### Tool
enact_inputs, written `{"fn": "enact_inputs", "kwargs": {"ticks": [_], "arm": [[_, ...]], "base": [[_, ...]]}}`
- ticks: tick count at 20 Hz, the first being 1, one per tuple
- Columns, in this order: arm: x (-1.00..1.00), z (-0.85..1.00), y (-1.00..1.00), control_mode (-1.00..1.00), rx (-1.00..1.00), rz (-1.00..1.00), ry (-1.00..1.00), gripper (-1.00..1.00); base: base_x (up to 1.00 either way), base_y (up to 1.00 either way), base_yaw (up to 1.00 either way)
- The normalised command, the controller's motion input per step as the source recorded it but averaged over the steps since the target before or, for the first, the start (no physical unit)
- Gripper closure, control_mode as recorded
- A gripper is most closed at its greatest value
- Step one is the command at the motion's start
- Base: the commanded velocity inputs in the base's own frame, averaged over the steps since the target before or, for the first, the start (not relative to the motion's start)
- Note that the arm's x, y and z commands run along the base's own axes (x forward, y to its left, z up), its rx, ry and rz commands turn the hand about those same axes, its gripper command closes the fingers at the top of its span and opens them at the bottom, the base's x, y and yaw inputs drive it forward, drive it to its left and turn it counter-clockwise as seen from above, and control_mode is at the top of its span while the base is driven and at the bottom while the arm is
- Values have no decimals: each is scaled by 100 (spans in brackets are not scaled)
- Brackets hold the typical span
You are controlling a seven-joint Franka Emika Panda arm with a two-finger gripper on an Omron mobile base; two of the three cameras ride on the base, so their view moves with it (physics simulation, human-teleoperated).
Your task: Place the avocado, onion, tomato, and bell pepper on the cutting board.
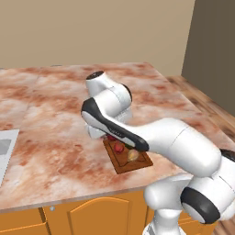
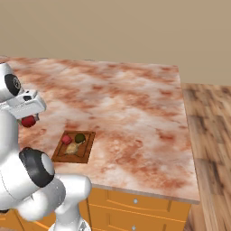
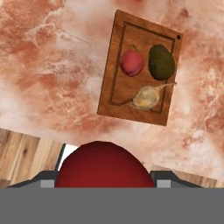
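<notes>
The 2 base views look forward and down from behind the arm, 1 from its left and 1 from its right, both taking in the marbled counter and the cutting board at middle distance. The hand view looks straight down on that same cutting board from above it.

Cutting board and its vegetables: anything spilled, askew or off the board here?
Nothing stands out. The avocado, onion and a red vegetable lie inside the cutting board groove, apart from each other. The gripper holds another red vegetable above the counter.
</notes>
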Motion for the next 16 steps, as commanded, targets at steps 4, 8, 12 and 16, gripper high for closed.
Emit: {"fn": "enact_inputs", "kwargs": {"ticks": [4, 8, 12, 16], "arm": [[-49, 21, -55, -100, 6, 0, -1, 100], [-7, 1, -37, -100, 7, 0, 0, 100], [11, 0, -9, -100, 9, 2, 0, 100], [24, 0, -1, -100, 6, 5, 0, 100]], "base": [[0, 0, 0], [0, 0, 0], [0, 0, 0], [0, 0, 0]]}}
